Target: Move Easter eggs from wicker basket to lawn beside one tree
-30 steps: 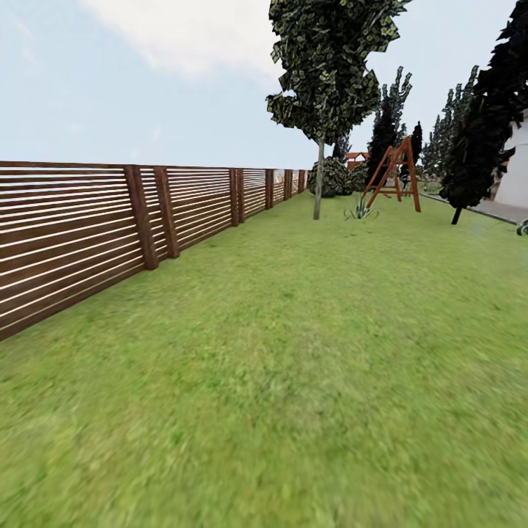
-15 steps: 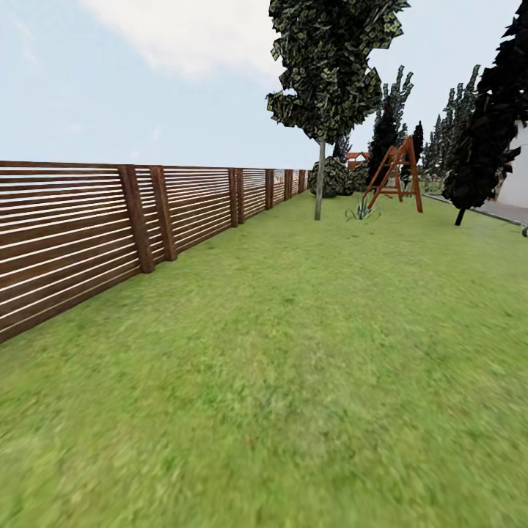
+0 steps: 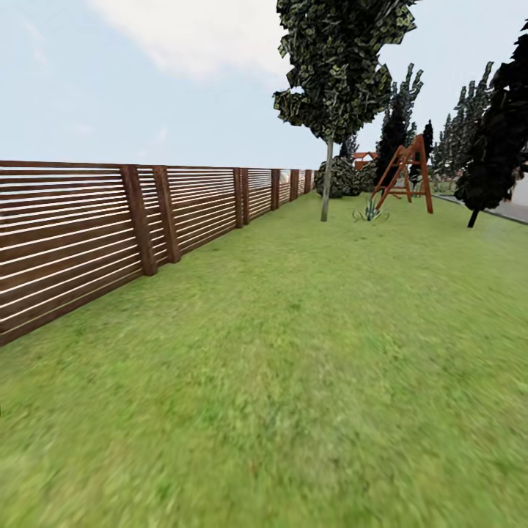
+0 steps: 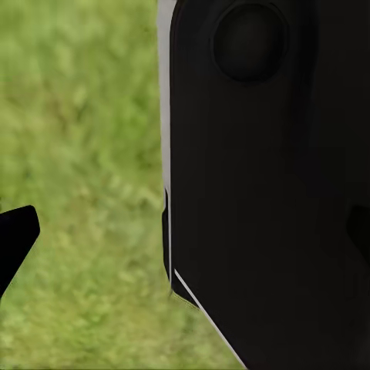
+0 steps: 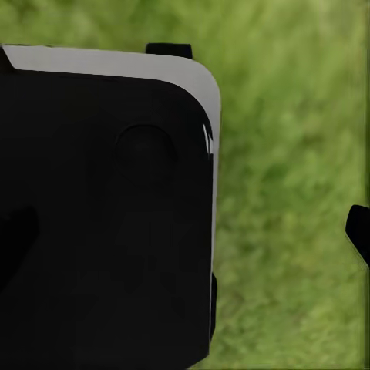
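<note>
A slatted brown wooden fence [image 3: 110, 227] runs along the left side of the head view, its thick posts standing at intervals and the whole line receding toward the far end of the garden. To its right the lawn [image 3: 308, 367] spreads wide and flat, mottled green, taking up the whole lower half of the picture. Further right and far off, a tree [image 3: 327, 176] with a slender pale trunk and a dense dark crown stands on the grass, well apart from the fence. Behind it sits a low round bush [image 3: 341, 178]. Just right of the trunk's foot a small spiky plant [image 3: 369, 213] grows out of the grass, and beyond that stands a reddish wooden A-frame swing [image 3: 405, 172]. At the far right edge a dark conifer [image 3: 499, 147] rises beside a strip of grey paving [image 3: 506, 210].

In the left wrist view a large black body part of the robot [image 4: 270, 185] with a thin pale edge covers much of the picture, with blurred grass beside it and a small black tip [image 4: 15, 239] at the edge; whether the left gripper is released or clenched cannot be told. The right wrist view has a similar black, pale-edged panel [image 5: 108, 216] over grass, and the right gripper's state cannot be told either
</note>
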You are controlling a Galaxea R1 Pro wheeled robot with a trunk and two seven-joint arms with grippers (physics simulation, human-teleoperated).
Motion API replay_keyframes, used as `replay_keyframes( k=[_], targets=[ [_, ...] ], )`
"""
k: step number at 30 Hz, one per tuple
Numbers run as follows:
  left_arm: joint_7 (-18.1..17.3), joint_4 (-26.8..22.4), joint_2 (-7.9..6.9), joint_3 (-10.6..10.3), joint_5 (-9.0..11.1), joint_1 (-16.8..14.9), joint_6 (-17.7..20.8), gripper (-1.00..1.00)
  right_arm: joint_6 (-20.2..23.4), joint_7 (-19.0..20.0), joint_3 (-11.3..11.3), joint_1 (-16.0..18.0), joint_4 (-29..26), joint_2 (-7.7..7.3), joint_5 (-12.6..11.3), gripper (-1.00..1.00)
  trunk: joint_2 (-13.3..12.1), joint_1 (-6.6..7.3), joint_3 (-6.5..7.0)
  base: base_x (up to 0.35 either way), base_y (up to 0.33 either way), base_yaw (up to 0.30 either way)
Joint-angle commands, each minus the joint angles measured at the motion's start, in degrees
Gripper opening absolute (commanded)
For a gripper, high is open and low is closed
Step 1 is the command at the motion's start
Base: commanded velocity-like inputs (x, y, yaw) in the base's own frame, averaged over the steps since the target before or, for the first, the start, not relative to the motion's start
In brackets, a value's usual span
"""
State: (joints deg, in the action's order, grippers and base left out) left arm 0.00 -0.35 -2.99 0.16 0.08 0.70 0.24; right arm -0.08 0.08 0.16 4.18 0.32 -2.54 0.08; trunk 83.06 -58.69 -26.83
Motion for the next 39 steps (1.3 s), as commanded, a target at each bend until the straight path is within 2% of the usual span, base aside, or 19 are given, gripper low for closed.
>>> replay_keyframes(
  k=[1,39],
  targets=[
    [0.0,-0.02,0.0,0.01,0.01,0.0,0.03,1.0,-0.01,0.01,0.02,0.03,0.03,-0.04,0.01,1.0,0.02,-0.03,-0.04,0.33,0.0,0.063],
    [0.0,-0.04,-0.01,0.01,0.01,0.0,-0.06,1.0,0.07,-0.52,-0.09,0.03,0.03,-0.58,-0.19,1.0,0.02,-0.03,-0.04,0.33,0.0,0.003]
  ],
)
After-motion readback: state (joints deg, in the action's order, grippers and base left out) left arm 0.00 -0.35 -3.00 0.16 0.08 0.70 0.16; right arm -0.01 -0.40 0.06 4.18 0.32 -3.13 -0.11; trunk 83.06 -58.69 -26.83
